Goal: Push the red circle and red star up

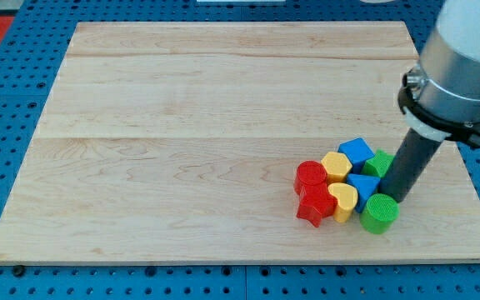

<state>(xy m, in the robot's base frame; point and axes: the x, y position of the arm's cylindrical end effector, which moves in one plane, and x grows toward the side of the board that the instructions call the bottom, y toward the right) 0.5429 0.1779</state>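
The red circle (pixel 310 176) and the red star (pixel 314 206) sit at the left edge of a tight cluster of blocks in the lower right of the wooden board (pixel 182 125), the circle just above the star. My tip (pixel 397 197) is on the cluster's right side, just right of the green circle (pixel 380 213) and next to the green block (pixel 380 163). The tip is apart from both red blocks, with yellow and blue blocks between.
The cluster also holds a yellow block (pixel 336 165), a yellow heart (pixel 343 200), a blue block (pixel 357 152) and another blue block (pixel 362 185). The board's right edge (pixel 473 192) lies close to the cluster. The arm's grey body (pixel 461 58) hangs over the upper right.
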